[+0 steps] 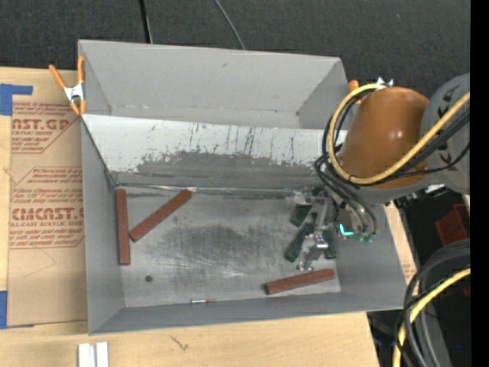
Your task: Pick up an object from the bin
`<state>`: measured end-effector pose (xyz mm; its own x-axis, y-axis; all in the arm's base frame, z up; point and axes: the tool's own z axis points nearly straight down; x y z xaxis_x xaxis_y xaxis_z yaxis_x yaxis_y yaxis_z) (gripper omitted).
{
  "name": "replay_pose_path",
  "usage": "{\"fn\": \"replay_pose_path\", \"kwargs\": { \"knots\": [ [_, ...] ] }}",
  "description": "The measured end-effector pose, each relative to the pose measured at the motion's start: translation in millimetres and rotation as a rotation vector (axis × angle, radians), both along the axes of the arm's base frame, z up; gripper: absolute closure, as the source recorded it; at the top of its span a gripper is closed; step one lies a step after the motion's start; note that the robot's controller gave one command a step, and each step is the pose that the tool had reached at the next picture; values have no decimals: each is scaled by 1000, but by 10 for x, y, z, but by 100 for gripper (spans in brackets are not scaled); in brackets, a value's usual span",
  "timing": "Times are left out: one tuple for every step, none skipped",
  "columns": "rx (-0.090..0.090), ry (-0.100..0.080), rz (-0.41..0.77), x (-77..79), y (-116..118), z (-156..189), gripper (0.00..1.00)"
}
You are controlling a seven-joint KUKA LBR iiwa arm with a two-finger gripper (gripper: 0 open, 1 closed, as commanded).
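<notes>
We locate the pincer (306,257) low over the right floor of the grey metal bin (206,90), just beside a flat reddish-brown bar (300,283) near the front wall. Wrist cabling obscures the pincer; we cannot tell whether it is apart or together. A second reddish-brown bar (122,226) and a slanted third bar (160,215) lie at the left.

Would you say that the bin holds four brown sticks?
No, three: a left stick, a slanted stick and a right stick.
</notes>
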<state>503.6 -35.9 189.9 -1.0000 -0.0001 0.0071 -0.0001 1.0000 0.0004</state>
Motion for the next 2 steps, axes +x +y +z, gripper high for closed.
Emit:
{"fn": "replay_pose_path", "kwargs": {
  "knots": [
    [-1,-8,1,18,1,39,0],
    [-1,-14,2,-54,-341,-523,0]
  ]
}}
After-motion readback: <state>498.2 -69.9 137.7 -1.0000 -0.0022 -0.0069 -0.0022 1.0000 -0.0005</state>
